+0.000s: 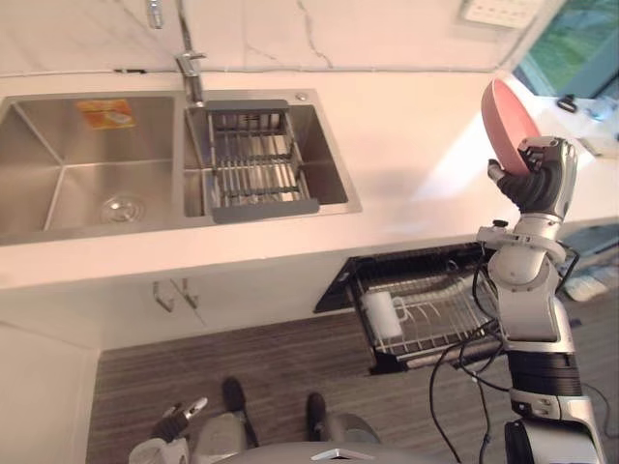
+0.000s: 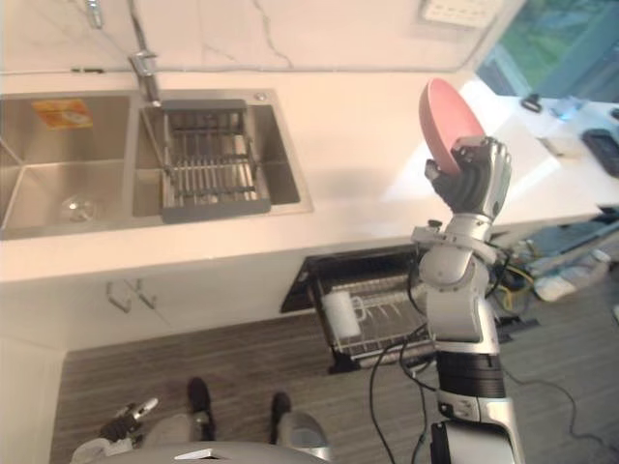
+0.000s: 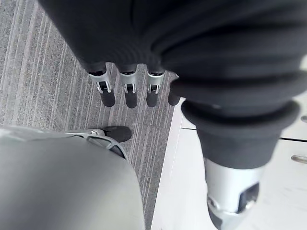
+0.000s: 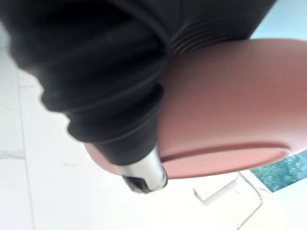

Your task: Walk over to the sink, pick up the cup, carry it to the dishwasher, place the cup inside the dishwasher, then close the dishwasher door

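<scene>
Fingers of right hand [image 1: 542, 182] curled round pink bowl [image 1: 507, 121], left hand [image 3: 127, 88] fingers straight, white cup [image 1: 380, 314] in dishwasher rack [image 1: 445, 290]

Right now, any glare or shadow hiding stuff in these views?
Left eye view: bright light washes out the countertop beside the pink bowl; the dishwasher rack lies in shadow, its white cup legible. Right wrist view: right hand dark against the bright wall.
</scene>
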`<state>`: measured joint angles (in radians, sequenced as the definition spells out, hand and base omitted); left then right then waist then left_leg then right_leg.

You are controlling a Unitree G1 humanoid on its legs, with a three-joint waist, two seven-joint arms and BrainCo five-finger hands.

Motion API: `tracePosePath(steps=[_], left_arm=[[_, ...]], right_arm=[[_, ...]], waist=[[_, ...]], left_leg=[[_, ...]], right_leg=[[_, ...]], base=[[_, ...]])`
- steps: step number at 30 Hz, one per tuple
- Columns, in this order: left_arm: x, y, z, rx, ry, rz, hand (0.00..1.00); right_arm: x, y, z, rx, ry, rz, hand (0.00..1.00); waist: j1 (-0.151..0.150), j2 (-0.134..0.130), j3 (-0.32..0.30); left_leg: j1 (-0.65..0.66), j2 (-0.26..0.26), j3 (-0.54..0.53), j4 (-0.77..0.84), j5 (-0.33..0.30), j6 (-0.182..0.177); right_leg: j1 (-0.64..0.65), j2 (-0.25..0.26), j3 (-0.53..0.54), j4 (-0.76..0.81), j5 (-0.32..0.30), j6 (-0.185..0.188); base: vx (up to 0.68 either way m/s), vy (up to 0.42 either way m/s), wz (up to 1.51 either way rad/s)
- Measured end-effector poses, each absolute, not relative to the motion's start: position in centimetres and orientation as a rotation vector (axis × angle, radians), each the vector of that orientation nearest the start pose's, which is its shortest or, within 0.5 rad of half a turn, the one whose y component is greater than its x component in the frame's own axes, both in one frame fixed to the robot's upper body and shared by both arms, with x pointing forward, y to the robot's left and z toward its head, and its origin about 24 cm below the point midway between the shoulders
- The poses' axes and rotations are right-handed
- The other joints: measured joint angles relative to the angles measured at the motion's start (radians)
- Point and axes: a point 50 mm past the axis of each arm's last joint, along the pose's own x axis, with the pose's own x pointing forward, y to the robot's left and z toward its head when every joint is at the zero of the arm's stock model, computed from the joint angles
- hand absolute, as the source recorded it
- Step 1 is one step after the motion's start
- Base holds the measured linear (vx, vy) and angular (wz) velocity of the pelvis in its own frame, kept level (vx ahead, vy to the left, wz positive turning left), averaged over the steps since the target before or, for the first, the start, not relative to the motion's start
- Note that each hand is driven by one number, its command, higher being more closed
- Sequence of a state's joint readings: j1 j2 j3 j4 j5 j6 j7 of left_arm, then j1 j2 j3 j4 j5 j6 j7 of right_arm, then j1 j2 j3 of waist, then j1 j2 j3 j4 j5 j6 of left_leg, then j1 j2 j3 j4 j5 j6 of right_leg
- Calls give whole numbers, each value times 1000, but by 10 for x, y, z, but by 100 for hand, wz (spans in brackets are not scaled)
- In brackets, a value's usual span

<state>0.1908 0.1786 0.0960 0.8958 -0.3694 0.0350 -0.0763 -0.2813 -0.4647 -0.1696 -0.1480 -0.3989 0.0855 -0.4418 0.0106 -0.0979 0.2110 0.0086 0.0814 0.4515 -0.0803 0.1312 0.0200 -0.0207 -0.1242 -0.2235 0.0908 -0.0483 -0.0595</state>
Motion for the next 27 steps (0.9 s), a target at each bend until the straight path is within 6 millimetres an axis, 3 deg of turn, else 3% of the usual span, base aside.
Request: tracePosePath(steps=[1, 3, 5, 7, 9, 10, 11, 15, 19, 24, 27], left_arm=[[80, 232, -150, -266, 1036, 346, 0], [81, 236, -149, -271, 1035, 372, 0], [82, 237, -149, -274, 1035, 386, 0], [84, 237, -149, -280, 1033, 397, 0], [85, 237, -149, -287, 1033, 405, 0], [84, 237, -149, -286, 1038, 409, 0], [83, 236, -150, -287, 1045, 414, 0], [73, 229, -153, -300, 1065, 418, 0], [70, 227, -155, -292, 1069, 414, 0], [70, 225, -156, -271, 1071, 391, 0], [72, 221, -157, -262, 1086, 369, 0]], right_arm=[[274, -253, 193, -723, -556, -655, 100], [274, -252, 194, -713, -564, -656, 100], [274, -252, 195, -698, -573, -667, 100], [274, -249, 199, -684, -591, -664, 100], [274, -242, 203, -679, -617, -642, 100], [275, -240, 203, -679, -616, -633, 100], [276, -239, 201, -681, -606, -622, 100], [277, -242, 199, -669, -555, -598, 100], [277, -248, 200, -668, -530, -585, 100], [280, -243, 193, -693, -482, -482, 100], [282, -236, 183, -706, -446, -427, 100]], waist=[[11, -7, 0], [17, -22, -10], [24, -31, -15], [28, -40, -21], [28, -44, -22], [28, -45, -23], [28, -40, -29], [15, -1, -48], [4, 11, -50], [-7, 21, -44], [-13, 43, -32]], left_leg=[[10, 12, 41, 0, -4, 1], [12, 23, 87, 0, -14, -9], [11, 41, 132, -1, -22, -20], [12, 45, 163, -1, -26, -24], [33, 42, 180, -6, -24, -40], [41, 42, 180, -6, -22, -46], [50, 47, 178, -6, -18, -59], [47, 74, 115, -6, -2, -79], [52, 70, 67, -6, -5, -82], [64, 62, 67, -3, -15, -80], [62, 55, 68, -6, -24, -86]], right_leg=[[-3, -17, -79, 0, 24, -70], [-10, -28, -144, -17, 39, -96], [0, -25, -180, -66, 40, -90], [3, -29, -190, -90, 71, -44], [20, -37, -186, -109, 124, 44], [23, -39, -184, -109, 138, 66], [31, -35, -184, -108, 138, 114], [46, 1, -197, -132, 137, 124], [62, 7, -197, -153, 160, 120], [76, 3, -188, -170, 169, 127], [67, -5, -179, -165, 165, 134]], base=[[19, 49, -108], [-7, 24, -85], [30, 42, -76], [38, 19, -45], [39, -37, -20], [60, -89, -8], [63, -110, -1], [93, -92, 0], [86, -3, -4], [-9, 3, -1], [-53, 22, -4]])
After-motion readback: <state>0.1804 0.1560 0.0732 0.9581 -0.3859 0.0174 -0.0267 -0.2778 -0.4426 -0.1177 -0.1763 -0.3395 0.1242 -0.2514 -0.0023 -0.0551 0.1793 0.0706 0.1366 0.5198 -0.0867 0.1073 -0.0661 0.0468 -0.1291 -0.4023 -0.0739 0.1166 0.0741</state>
